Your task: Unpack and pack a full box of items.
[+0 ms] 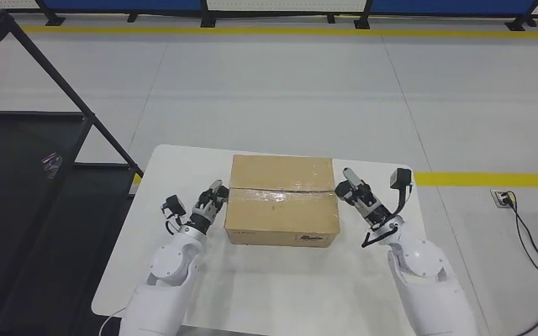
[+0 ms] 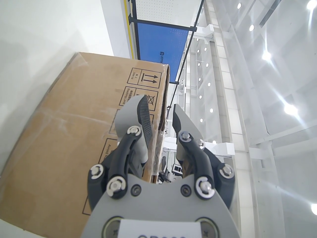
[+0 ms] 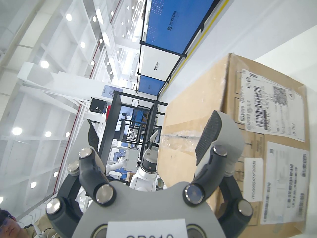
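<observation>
A brown cardboard box (image 1: 282,199) sits closed in the middle of the white table (image 1: 252,286), a taped seam across its top. My left gripper (image 1: 214,194) is open at the box's left end, level with the top edge. In the left wrist view the box's printed side (image 2: 74,134) lies just behind the open gripper (image 2: 158,115). My right gripper (image 1: 350,186) is open at the box's right end. From the right wrist, the gripper (image 3: 153,134) stands wide open beside the box (image 3: 193,115), whose end carries white labels (image 3: 272,105).
A black metal frame (image 1: 59,92) stands to the left of the table. Yellow floor lines (image 1: 471,178) run behind and to the right. Bare table surface lies in front of the box.
</observation>
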{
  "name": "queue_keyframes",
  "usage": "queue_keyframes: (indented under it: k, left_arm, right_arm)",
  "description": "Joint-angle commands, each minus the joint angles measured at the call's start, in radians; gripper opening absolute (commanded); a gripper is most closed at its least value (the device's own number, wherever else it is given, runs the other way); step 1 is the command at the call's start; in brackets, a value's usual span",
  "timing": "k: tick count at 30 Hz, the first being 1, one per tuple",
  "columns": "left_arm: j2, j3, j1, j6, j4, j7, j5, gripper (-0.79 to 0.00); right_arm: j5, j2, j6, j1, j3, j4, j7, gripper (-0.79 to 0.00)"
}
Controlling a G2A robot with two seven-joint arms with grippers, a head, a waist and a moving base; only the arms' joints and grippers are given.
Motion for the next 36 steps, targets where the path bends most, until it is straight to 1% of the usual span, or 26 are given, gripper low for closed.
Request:
queue_keyframes:
  k: [1, 4, 12, 20, 28, 36]
  left_arm:
    - [0.0, 0.001, 0.002, 0.0, -0.002, 0.002, 0.0, -0.514]
    - [-0.001, 0.002, 0.005, 0.0, -0.008, 0.001, 0.001, -0.514]
    - [-0.002, 0.007, 0.013, 0.003, -0.017, -0.002, 0.0, -0.514]
    - [-0.006, 0.022, 0.008, 0.003, -0.008, -0.007, -0.001, -0.514]
    - [-0.01, 0.034, 0.001, -0.001, 0.001, -0.009, -0.004, -0.514]
    - [-0.014, 0.044, -0.003, -0.005, 0.008, -0.011, -0.011, -0.514]
  right_arm:
    - [0.005, -0.003, -0.02, 0.016, -0.023, 0.007, 0.002, 0.0]
    - [-0.004, -0.009, -0.027, 0.048, -0.059, 0.028, 0.004, 0.0]
    - [0.004, -0.029, 0.036, 0.172, -0.175, 0.172, 0.089, 0.0]
    - [0.059, -0.066, 0.013, 0.287, -0.288, 0.332, 0.121, 0.0]
    - [0.114, -0.118, -0.005, 0.406, -0.403, 0.476, 0.155, 0.0]
    - [0.172, -0.192, -0.026, 0.519, -0.525, 0.614, 0.19, 0.0]
